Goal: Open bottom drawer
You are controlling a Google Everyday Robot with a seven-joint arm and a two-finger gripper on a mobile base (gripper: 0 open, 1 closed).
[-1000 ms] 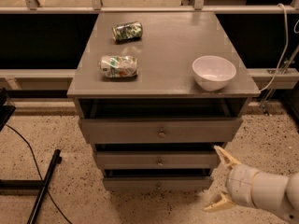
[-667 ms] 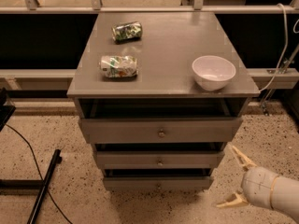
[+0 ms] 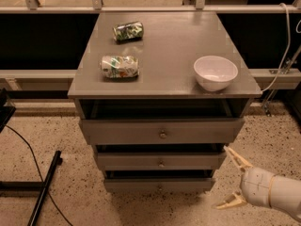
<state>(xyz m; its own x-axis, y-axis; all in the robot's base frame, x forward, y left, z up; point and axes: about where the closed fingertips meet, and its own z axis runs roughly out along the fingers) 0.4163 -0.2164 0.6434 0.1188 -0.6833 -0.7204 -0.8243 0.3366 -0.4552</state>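
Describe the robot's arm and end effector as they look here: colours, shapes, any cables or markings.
The end effector, at lower right beside the bottom drawer, has two slim, tapering cream-yellow fingers on a rounded off-white wrist housing. The arm behind it is the same smooth off-white, with a thin seam ringing it. No cables or markings show on it.

On the top (image 3: 174,41): bowl (image 3: 215,72) at 4 o'clock, near can (image 3: 120,66) at 8, far can (image 3: 128,31) at 10; gripper (image 3: 225,178) at 3 o'clock of bottom drawer (image 3: 160,185).
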